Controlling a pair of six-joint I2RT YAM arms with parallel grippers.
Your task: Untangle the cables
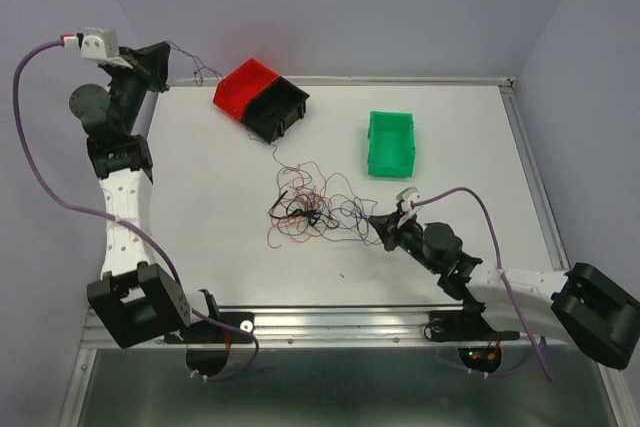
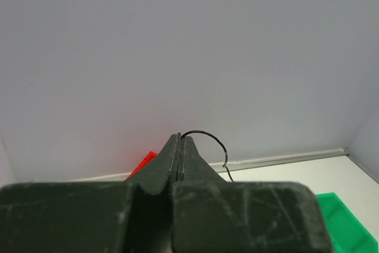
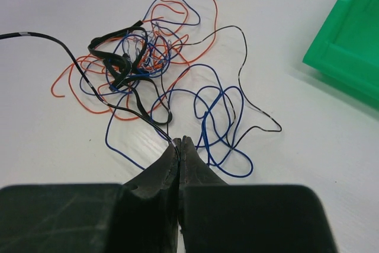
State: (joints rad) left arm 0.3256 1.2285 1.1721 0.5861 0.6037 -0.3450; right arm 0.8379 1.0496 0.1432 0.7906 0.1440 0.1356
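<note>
The cables (image 1: 305,209) lie in one loose tangle at the middle of the tabletop (image 1: 200,247). Toward the far edge stand a red bin (image 1: 238,85) and a black bin (image 1: 282,107), touching. A green bin (image 1: 392,139) sits apart, nearer the right edge, showing only its own floor. What the dark bin holds I cannot tell.

The tangle is thin red, orange, blue and black loops crossing one another, densest around a thicker black band (image 3: 118,63). Blue loops spread toward the right gripper (image 3: 179,140), whose jaws are pressed together at the heap's near right side, pinching a long black cable (image 3: 77,63). The left gripper (image 2: 180,137) is raised above the far left corner, jaws closed on a black strand (image 2: 207,135) that curls from its tips.
</note>
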